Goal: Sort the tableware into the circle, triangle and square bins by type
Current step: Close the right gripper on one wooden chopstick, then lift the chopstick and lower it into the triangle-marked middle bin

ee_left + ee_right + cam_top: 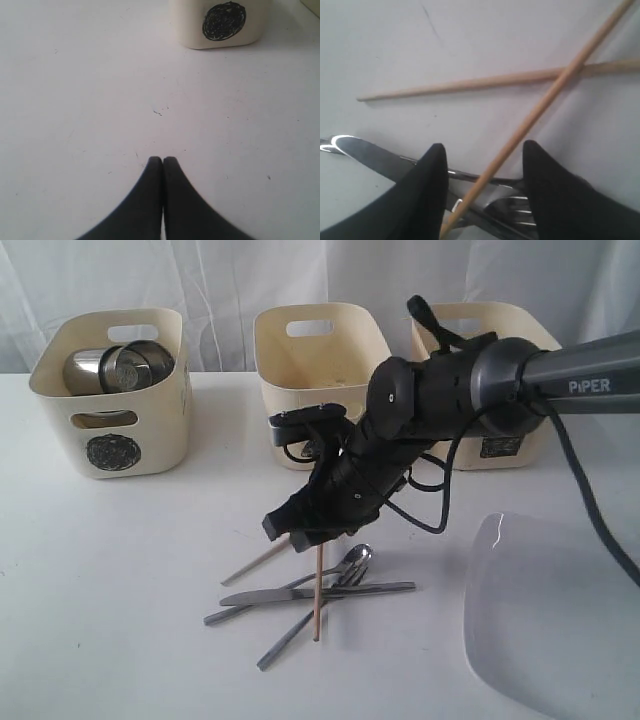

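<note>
Exterior view: right gripper (297,536) hangs with jaws apart over a cutlery pile, well to the right of the circle bin (112,400) and nearer the camera. The pile holds a knife (318,594), a spoon (356,559), a fork and two chopsticks; one chopstick (318,596) lies across the steel pieces, the other chopstick (254,564) points out toward the circle bin's side. Steel bowls (120,368) already sit in the circle bin. The white plate (545,630) lies farthest from that bin. The left gripper is not visible here.

Left wrist view: left gripper (163,161) is closed and empty above bare table, with the circle bin ahead of it. No cutlery appears.

Right wrist view: this view shows one chopstick running between the open fingers (427,190), crossing the second chopstick, with the knife blade and the spoon directly beneath.

Hazards, as judged:
- Closing too low may pinch steel together with wood.
- The chopstick rests on uneven metal, so it may pivot or slip out of the jaws.
- Lifting may drag the crossed chopstick along.
</note>
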Available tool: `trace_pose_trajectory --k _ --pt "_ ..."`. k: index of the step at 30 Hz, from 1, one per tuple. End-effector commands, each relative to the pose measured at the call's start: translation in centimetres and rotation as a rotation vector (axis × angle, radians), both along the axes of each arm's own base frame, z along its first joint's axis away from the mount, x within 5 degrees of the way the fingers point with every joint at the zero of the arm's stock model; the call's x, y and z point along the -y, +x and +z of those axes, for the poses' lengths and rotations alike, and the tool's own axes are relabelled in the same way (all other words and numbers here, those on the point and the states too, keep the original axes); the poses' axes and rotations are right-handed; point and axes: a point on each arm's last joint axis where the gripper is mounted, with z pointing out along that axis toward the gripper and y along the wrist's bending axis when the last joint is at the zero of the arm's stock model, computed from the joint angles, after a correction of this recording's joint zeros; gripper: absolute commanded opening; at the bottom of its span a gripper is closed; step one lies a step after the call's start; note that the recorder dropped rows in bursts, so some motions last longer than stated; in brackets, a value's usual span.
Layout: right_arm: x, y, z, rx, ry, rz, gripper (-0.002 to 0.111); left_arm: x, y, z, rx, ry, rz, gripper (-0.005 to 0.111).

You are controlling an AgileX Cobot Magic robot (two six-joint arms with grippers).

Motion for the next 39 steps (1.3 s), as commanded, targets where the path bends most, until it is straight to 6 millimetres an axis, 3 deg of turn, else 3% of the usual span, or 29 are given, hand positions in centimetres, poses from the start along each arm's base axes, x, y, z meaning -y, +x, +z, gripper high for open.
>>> trace_pose_trajectory --k 1,8,19,25,28,33,39 --pt "0.3 0.2 -0.5 -0.019 -0.036 -0.042 0.044 0.0 0.0 0.0 0.004 -0.014 0.001 0.0" --pt "0.1 0.6 -2.2 -0.045 -0.05 -0.044 0.041 0.0 0.0 0.0 0.004 -0.014 0.001 0.0" --pt "-0.1 1.4 -2.7 0.015 -0.021 -0.094 0.019 0.0 0.0 0.0 0.004 -0.014 0.001 0.0" --pt "-0.1 1.7 -2.6 0.016 0.011 -0.172 0.0 0.0 0.0 0.0 0.004 -0.014 0.001 0.0" --pt "-0.2 1.6 -2.5 0.004 0.027 -0.2 0.0 0.0 0.0 0.0 0.004 -0.014 0.001 0.0" --pt "-0.8 1.6 0.3 -0.027 0.122 -0.238 0.0 0.0 0.0 0.0 0.004 -0.014 0.001 0.0" --pt "-2.4 1.7 7.5 0.039 0.317 -0.118 0.0 0.0 0.0 0.0 0.004 -0.014 0.001 0.0"
